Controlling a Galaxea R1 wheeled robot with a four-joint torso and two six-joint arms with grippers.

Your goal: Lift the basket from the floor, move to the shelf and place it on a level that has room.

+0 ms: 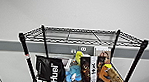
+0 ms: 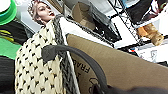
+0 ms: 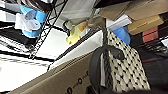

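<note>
Two wrist views show the basket [image 2: 37,72] close up: cream-white weave with dark flecks, a dark grey rim and a dark grey loop handle [image 2: 80,58] at each end. A brown cardboard box [image 2: 120,65] with printed lettering sits inside the basket, touching its inner wall. The basket is raised among the tiers of the shelf [image 1: 43,37], with wire grid and cluttered shelf goods just beside it. Pincer state, left and right: cannot tell; the fingers are not distinguishable, though each handle runs toward the camera's near edge.

Head view: the shelf stands against a pale wall. Its topmost wire tier lies flat between the four post tips. The tier below carries a black "Huel" bag [image 1: 49,72], a blue plush toy, upright cartons [image 1: 88,70] and a yellow bottle [image 1: 78,56].
</note>
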